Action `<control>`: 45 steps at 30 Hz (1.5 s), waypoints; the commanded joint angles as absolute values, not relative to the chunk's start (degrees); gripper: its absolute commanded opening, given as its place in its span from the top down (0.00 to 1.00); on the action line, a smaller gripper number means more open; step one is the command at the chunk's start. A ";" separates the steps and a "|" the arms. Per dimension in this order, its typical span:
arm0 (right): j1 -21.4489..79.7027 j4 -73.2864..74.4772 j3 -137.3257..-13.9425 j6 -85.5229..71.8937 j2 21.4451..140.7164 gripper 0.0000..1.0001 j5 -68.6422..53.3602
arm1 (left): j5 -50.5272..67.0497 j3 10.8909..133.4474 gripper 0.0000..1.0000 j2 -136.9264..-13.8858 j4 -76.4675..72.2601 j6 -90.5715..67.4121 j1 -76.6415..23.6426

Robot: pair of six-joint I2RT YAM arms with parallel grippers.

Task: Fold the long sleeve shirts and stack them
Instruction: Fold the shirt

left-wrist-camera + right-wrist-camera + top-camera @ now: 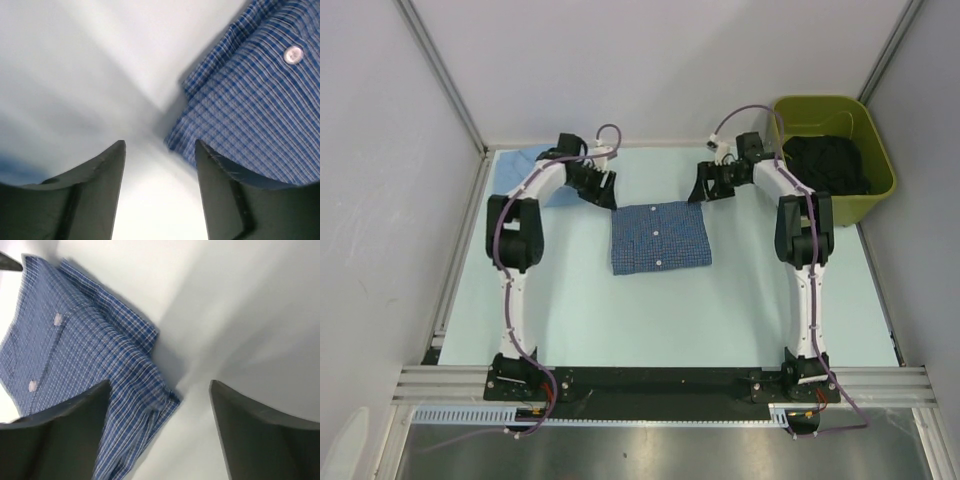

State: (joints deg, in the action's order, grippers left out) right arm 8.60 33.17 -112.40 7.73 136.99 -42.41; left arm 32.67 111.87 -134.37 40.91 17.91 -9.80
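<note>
Spread and empty, the left gripper (pixel 160 145) and right gripper (pixel 160 384) are held beside the folded checked shirt's (pixel 660 236) upper corners, mid-frame.

Blue checked shirt (pixel 660 237) with white buttons, pale blue shirt (pixel 515 170), olive-green bin (pixel 880 190), black cloth (pixel 830 160)

Arms: my left arm (pixel 510 300) and right arm (pixel 808 300) have white links and black joints.
Cables: purple cables (pixel 608 130) run along each arm.
Gripper: my left gripper (pixel 160 145) has thick dark grey fingers (pixel 95 195).
</note>
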 commanded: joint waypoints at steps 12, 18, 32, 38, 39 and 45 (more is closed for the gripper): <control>6.95 15.69 -90.57 -23.76 104.15 0.00 -55.52 | 55.92 69.58 0.01 -81.83 6.04 0.73 -8.88; 10.88 -4.52 -74.52 -36.80 101.87 0.00 -64.07 | 63.54 55.61 0.01 -85.25 -8.78 -19.65 -16.95; 18.90 -2.00 -61.17 -30.15 104.75 0.00 -67.15 | 62.84 43.59 0.01 -98.16 -39.18 -49.13 -23.73; 18.72 -4.39 -63.37 -30.40 111.17 0.00 -67.41 | 59.59 46.40 0.01 -106.33 -37.99 -50.19 -24.35; 18.55 -4.74 -63.63 -30.58 113.44 0.00 -67.76 | 56.98 46.84 0.01 -107.04 -36.14 -48.01 -24.17; 14.78 -3.79 -60.30 -28.06 120.05 0.00 -66.45 | 53.09 44.04 0.00 -111.61 -29.54 -44.04 -21.01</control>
